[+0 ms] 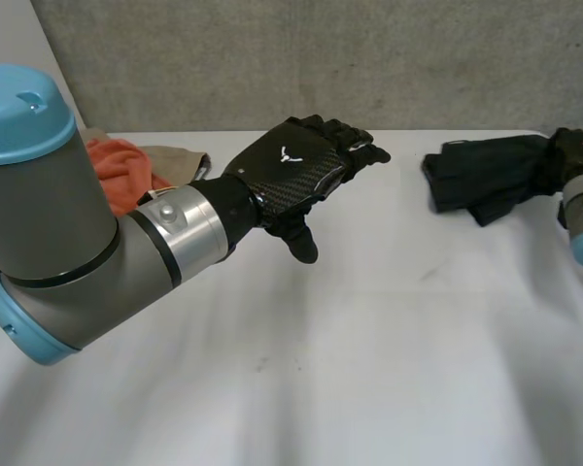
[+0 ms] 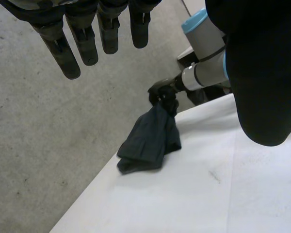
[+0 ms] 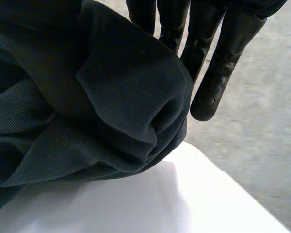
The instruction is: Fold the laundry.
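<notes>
A dark, bunched garment (image 1: 481,175) lies at the table's back right corner. My right hand (image 1: 575,146) is at its right end. From the left wrist view, that hand (image 2: 161,91) clutches one end of the garment (image 2: 150,141), which hangs from it down to the table edge. Seen from the right wrist, the cloth (image 3: 87,97) is bunched against the palm beside the fingers (image 3: 218,63). My left hand (image 1: 296,165) hovers over the middle back of the table, open and holding nothing, with its fingers (image 2: 82,39) straight and well left of the garment.
An orange cloth (image 1: 121,165) and a beige cloth (image 1: 180,157) lie at the back left, behind my left arm. The white table (image 1: 369,340) ends close behind the dark garment, with grey floor beyond.
</notes>
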Available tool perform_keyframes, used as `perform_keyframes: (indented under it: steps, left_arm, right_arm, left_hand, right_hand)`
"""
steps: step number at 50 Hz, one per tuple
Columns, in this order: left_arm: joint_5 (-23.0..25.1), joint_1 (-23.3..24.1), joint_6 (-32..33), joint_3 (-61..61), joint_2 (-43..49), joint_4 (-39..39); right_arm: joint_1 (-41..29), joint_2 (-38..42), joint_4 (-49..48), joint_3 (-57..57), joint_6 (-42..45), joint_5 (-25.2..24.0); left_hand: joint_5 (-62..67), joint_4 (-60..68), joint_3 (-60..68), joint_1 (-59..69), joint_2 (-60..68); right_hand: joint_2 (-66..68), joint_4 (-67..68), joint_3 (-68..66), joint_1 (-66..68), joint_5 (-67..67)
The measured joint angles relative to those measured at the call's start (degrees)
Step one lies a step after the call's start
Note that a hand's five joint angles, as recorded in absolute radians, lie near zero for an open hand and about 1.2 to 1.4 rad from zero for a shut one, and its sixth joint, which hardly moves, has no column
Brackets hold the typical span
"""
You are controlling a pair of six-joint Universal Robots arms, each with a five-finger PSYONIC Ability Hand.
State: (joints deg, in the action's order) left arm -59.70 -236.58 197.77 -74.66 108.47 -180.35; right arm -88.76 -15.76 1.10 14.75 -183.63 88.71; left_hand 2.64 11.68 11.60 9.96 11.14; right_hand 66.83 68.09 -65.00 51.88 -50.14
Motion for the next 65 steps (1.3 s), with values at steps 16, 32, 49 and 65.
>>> perform_keyframes:
  steps: [16, 32, 49, 65]
  left_arm:
    - [-0.3, 0.0, 0.1, -0.2, 3.5, 0.2]
    - [-0.3, 0.2, -0.2, 0.4, 4.1, 0.3]
    - [-4.1, -1.6, -3.3, 0.6, -0.5, -1.5]
    - [-19.1, -28.1, 11.9, 7.1, 10.6, -7.8]
  right_arm:
    - [6.6, 1.6, 0.0, -3.4, 8.3, -2.9]
    - [8.2, 2.7, -0.3, -3.2, 24.4, 3.1]
    - [8.3, -18.7, -11.7, 22.5, 28.1, 5.1]
    - [1.5, -59.8, -29.8, 80.4, 32.0, -29.2]
  left_hand:
    - [0.0, 0.0, 0.0, 0.0, 0.0]
    - [0.0, 0.0, 0.0, 0.0, 0.0]
    - [0.0, 0.0, 0.0, 0.0, 0.0]
    - [0.0, 0.0, 0.0, 0.0, 0.0]
  right_hand:
    - [0.0, 0.0, 0.0, 0.0, -1.5]
    - [-54.1, -54.8, 53.0, -40.4, 46.1]
    - [-54.1, -54.8, 53.0, -40.4, 46.1]
    - [-54.1, -54.8, 53.1, -40.4, 46.1]
